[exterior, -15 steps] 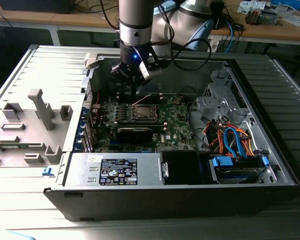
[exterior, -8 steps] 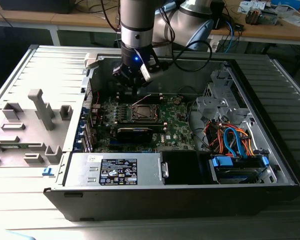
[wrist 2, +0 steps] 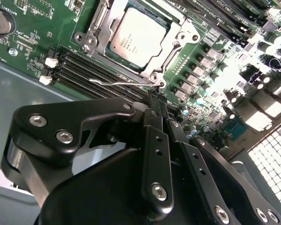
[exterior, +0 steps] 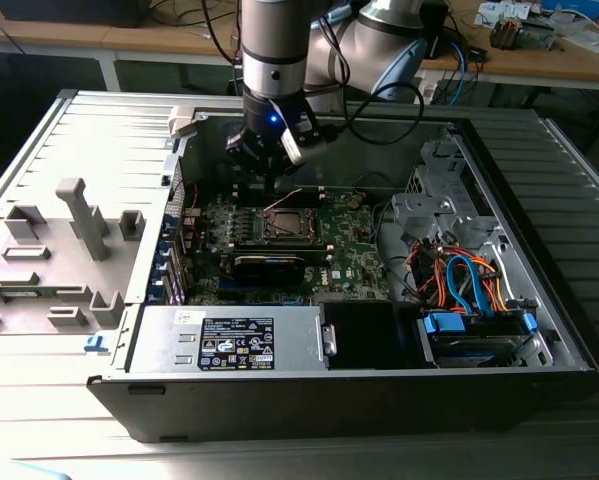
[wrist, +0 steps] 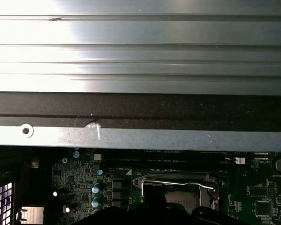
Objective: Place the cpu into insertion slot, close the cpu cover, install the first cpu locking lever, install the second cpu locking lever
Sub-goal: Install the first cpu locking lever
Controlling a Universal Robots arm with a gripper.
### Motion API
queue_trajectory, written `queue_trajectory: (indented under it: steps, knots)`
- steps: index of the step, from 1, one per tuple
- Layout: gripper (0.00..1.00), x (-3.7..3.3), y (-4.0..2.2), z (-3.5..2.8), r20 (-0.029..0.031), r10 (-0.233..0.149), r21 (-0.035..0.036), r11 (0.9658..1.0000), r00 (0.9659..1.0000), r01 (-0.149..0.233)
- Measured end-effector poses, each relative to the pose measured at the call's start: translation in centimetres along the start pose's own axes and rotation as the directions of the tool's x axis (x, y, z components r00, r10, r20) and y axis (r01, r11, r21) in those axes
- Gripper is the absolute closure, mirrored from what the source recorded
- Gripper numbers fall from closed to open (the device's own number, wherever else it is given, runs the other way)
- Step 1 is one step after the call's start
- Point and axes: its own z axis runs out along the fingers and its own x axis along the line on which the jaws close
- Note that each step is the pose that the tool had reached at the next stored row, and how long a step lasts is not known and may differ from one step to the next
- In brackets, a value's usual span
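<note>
Right now the claw (exterior: 262, 170) hangs low inside an open computer case (exterior: 539, 300), just above the green board (exterior: 354, 250). In the second wrist view its black fingers (wrist 2: 155, 154) sit tight together with nothing between them.

Just past the fingertips, on the board, is the cpu (wrist 2: 136, 37). It lies flat in its slot, pale and silvery on top. The cpu cover (wrist 2: 178, 44), a thin shiny frame, lies down around it. A thin wire lever (wrist 2: 117, 82) stands up at an angle from the corner of the cover nearest the claw, and its lower end is close to the fingertips. In the first wrist view the same lever (wrist: 178, 183) runs across the frame.

On both sides of the cpu are long dark memory slots (wrist 2: 84, 70). Off to one side of the claw is a round silver battery (wrist 2: 0, 21).

In the exterior view, the case lies on its side on a grey ribbed tabletop (exterior: 569, 150). Beside the claw, toward the exterior view's right, is a bunch of orange and blue wires (exterior: 459, 280). Toward the exterior view's left, outside the case, is a grey tray with blocky shapes (exterior: 59, 250). Behind the arm is a wooden desk (exterior: 579, 65) with clutter on it.
</note>
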Motion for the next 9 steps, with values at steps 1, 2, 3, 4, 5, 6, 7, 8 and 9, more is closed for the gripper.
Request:
queue_trajectory:
  steps: [1, 2, 3, 4, 5, 6, 7, 8, 9]
  knots:
    - [0.89, -0.01, 0.0, 0.01, -0.0001, 0.0, 0.0, 1.0, 1.0, 0.0]
    - [0.89, -0.02, 0.0, 0.03, 0.0, 0.0, -0.0001, 1.0, 1.0, 0.0]
    - [0.89, -0.03, 0.0, 0.05, 0.0, 0.0, 0.0, 1.0, 1.0, 0.0]
    - [0.89, -0.04, 0.0, 0.08, 0.0001, 0.0, -0.0001, 1.0, 1.0, 0.0]
    - [0.89, -0.06, 0.0, 0.1, 0.0001, 0.0, -0.0001, 1.0, 1.0, 0.0]
    - [0.89, -0.1, -0.01, 0.14, 0.0, 0.0, -0.0001, 1.0, 1.0, 0.0]
    - [0.89, -0.17, -0.01, 0.22, 0.0001, 0.0, -0.0002, 1.0, 1.0, 0.0]
    - [0.89, -0.2, -0.01, 0.26, 0.0001, 0.0, -0.0001, 1.0, 1.0, 0.0]
    - [0.89, -0.22, -0.01, 0.3, 0.0, 0.0, -0.0001, 1.0, 1.0, 0.0]
